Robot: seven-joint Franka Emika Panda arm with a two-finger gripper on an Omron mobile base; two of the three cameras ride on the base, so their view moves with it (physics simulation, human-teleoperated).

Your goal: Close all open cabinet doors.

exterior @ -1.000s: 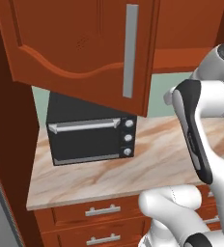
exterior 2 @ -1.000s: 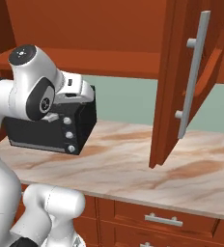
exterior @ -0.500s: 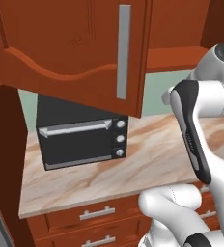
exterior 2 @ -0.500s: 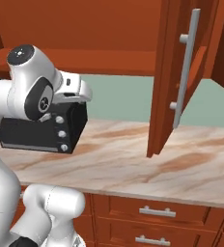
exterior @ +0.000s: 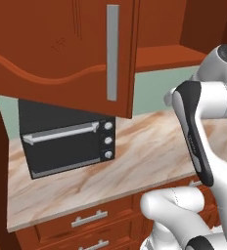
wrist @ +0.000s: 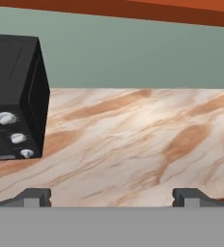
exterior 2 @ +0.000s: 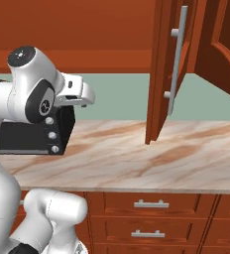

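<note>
On the counter's (exterior: 135, 166) left end, by the back wall, sits a black oven (exterior: 61, 139) with its door shut; three pale knobs run down its right side, and what is inside cannot be told. Above it in the left base view hangs a wide-open cabinet door (exterior: 61, 53), reddish-brown, swung out toward the camera so its arched panel and long grey bar handle (exterior: 112, 51) face forward. From the right base view another open door (exterior 2: 159, 69) stands edge-on over the middle of the counter (exterior 2: 137, 163), handle (exterior 2: 177, 57) on its near face, and a third open door (exterior 2: 221, 39) angles out at the upper right corner. The cabinet's inside shows as plain wood; no contents can be made out. Below the counter's front edge run drawers (exterior 2: 149, 204) with short silver handles.

Right of the oven, the gripper (wrist: 111, 197) points level over the marbled counter (wrist: 133, 140) toward the green back wall, its two dark fingertips (wrist: 34, 197) spread wide apart with nothing between them. The oven (wrist: 15, 96) lies at the left edge of the hand view.
</note>
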